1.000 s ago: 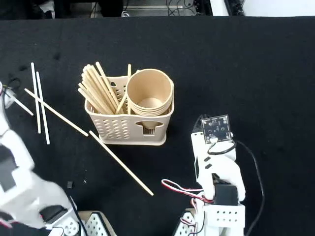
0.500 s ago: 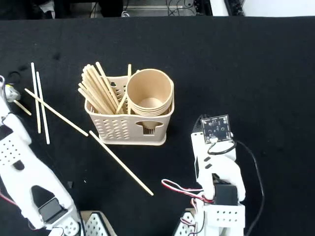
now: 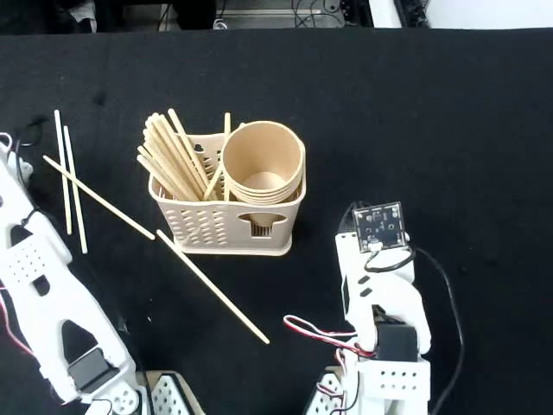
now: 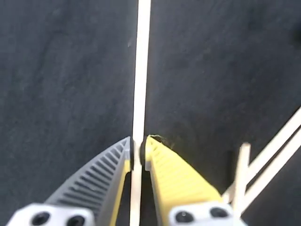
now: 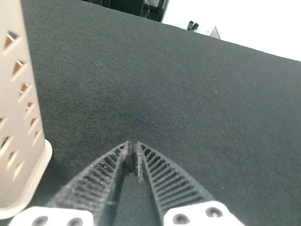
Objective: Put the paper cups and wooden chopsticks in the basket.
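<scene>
The left gripper (image 4: 138,143) is clamped on a single wooden chopstick (image 4: 141,70), pinched right at its fingertips. The stick runs lengthwise between the two fingers, in line with the gripper, and carries on well past the tips over the black table (image 4: 56,70) (whether it touches the cloth, I cannot tell). In the high view the left arm (image 3: 39,268) sits at the table's left edge, well apart from the basket (image 3: 226,226), which holds stacked paper cups (image 3: 263,164) and a bundle of chopsticks (image 3: 173,156). Four loose chopsticks (image 3: 212,287) lie on the cloth near the basket. The right gripper (image 5: 132,149) is closed on nothing, near the basket.
</scene>
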Controlling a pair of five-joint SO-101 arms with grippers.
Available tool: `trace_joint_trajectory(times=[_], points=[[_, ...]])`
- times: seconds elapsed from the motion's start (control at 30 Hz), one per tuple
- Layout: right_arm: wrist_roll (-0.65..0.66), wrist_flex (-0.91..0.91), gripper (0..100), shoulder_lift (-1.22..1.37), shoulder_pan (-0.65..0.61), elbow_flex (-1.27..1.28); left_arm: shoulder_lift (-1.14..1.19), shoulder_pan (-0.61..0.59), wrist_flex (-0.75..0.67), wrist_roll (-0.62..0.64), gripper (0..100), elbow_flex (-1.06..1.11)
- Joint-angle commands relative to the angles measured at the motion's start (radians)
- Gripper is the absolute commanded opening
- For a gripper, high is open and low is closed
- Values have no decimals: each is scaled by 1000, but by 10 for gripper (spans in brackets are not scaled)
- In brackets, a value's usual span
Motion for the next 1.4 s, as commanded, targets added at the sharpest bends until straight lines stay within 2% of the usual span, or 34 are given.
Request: trace_joint_trajectory(times=[0.0,0.13,0.3,0.43,0.63,0.97,1.2,1.37], points=[[8,2,15,-67,-12,-4,-118,13,80,14,29,-18],[8,2,15,-67,-12,-4,-293,10,80,14,28,108],[8,2,15,-67,-12,-4,-660,47,80,14,29,516],[8,2,15,-67,-12,-4,-974,128,72,17,29,819],[8,2,12,-68,-11,-4,-1350,285,18,20,29,1049],[8,2,12,-68,-11,-4,-1941,487,-399,77,29,1587],[8,2,12,-68,-11,-4,-2435,688,-839,71,29,2112],[8,2,12,-68,-9,-4,-2670,840,-1125,71,29,2431]])
